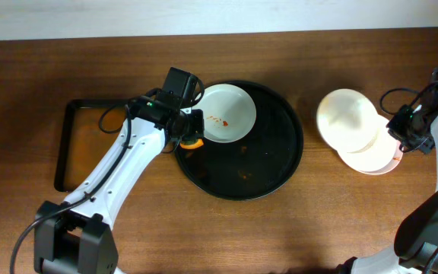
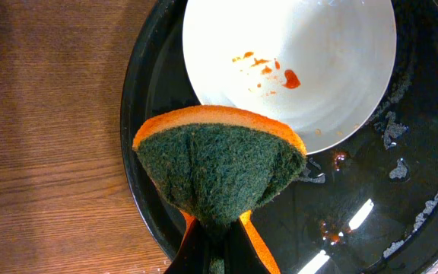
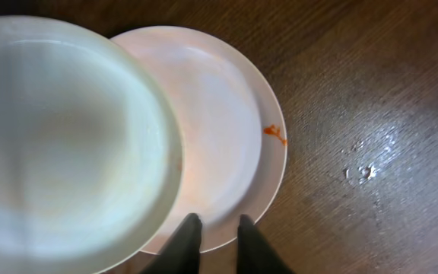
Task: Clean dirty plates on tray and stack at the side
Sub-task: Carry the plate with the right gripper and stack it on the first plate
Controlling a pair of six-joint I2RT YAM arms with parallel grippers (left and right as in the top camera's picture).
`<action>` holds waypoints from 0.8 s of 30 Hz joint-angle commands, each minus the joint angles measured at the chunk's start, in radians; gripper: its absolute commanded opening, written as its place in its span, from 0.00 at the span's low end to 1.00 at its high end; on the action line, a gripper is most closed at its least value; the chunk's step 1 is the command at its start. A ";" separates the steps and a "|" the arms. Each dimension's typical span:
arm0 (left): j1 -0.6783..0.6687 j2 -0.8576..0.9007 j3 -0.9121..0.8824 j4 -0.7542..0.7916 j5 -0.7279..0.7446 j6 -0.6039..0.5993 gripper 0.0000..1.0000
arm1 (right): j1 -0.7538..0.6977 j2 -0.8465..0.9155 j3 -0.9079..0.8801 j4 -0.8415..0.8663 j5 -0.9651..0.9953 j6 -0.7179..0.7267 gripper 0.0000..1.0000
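A white plate (image 1: 226,113) with red-orange smears lies at the back left of the round black tray (image 1: 272,164). My left gripper (image 1: 189,135) is shut on an orange sponge with a green scouring face (image 2: 219,164), held over the tray's left rim (image 2: 139,114) just beside this plate (image 2: 310,68). Two more white plates lie on the table at the right, the upper one (image 1: 347,118) offset over the lower one (image 1: 377,158). My right gripper (image 3: 217,221) hovers over the lower plate's (image 3: 219,129) right rim, its fingers slightly apart and empty. The lower plate's rim has an orange smear.
A smaller rectangular black tray (image 1: 63,152) with a brownish bottom sits at the left. The round tray's floor (image 2: 401,190) is wet with sauce specks. Bare wooden table lies between the round tray and the two plates.
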 commanded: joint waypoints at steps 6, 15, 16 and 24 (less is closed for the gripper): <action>0.003 -0.022 -0.006 -0.001 0.008 0.012 0.00 | -0.001 0.007 0.010 0.002 -0.071 0.001 0.51; 0.003 -0.022 -0.006 -0.001 0.008 0.012 0.00 | 0.047 0.009 0.003 0.117 -0.248 -0.002 0.60; 0.003 -0.022 -0.006 -0.001 0.008 0.012 0.00 | 0.057 0.013 0.002 0.127 -0.237 -0.002 0.59; 0.003 -0.022 -0.006 -0.002 0.008 0.012 0.00 | 0.127 0.127 -0.001 0.180 -0.170 0.068 0.51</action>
